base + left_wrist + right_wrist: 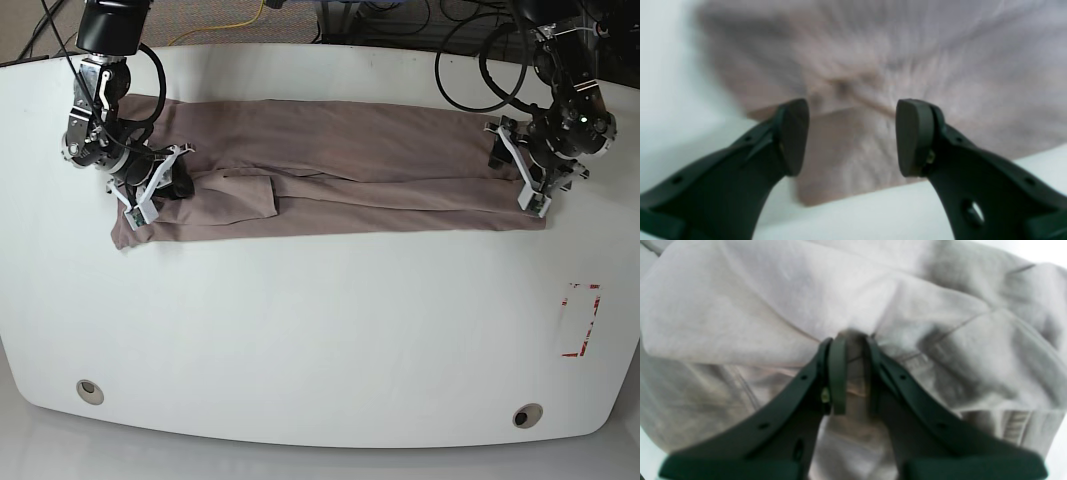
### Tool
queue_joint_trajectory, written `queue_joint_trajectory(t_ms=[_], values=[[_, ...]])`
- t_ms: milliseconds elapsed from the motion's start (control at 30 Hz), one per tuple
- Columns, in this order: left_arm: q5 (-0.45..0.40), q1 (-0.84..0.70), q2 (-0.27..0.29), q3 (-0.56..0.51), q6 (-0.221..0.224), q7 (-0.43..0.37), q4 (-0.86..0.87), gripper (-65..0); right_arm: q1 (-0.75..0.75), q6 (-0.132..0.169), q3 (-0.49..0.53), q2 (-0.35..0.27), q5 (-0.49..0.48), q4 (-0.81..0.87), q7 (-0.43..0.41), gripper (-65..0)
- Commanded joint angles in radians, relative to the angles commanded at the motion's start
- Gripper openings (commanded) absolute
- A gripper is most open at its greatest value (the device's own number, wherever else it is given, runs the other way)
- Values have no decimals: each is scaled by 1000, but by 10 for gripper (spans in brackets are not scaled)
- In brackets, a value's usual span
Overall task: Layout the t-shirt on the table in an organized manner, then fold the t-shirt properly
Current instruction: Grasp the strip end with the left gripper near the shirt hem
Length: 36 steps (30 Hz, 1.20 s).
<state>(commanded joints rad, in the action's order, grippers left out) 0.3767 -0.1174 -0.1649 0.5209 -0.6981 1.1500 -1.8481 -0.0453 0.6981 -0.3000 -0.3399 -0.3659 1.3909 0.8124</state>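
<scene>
Right end effector [853, 373] clamped on t-shirt [330, 180] fold; left end effector [851, 136] apart above its edge.

The t-shirt [330, 175] is soft woven cloth — matt, taupe, creased into long ridges, with stitched seams showing in the right wrist view [940, 333]. The table [320, 330] is smooth, glossy white, catching pale reflections near its 6 o'clock edge. Two grommets [90, 390] at 7 and 5 o'clock look like dull grey metal or plastic — hard to tell which. The tape rectangle [580, 320] at 3 o'clock is matt red. The left gripper [852, 136] is dark matt plastic with smooth, rubbery-looking pads [912, 136]; the right gripper [853, 373] has the same dull finish.
</scene>
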Motion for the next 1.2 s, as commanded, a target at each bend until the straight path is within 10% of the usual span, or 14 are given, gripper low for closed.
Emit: queue_joint_trajectory(t_ms=[333, 967, 1067, 1200], values=[[110, 132, -41, 239, 0, 44, 241, -222, -2, 0, 0, 2, 0, 0, 0, -555], [120, 209, -57, 101, 0, -8, 534, -226, -2, 0, 0, 2, -3, 0, 2, -555], [120, 196, -57, 80, 0, -8, 534, -304, 2, 0, 0, 2, -3, 0, 2, -555], [120, 190, -57, 77, 0, -8, 531, -568, 2, 0, 0, 2, -3, 0, 2, -555]])
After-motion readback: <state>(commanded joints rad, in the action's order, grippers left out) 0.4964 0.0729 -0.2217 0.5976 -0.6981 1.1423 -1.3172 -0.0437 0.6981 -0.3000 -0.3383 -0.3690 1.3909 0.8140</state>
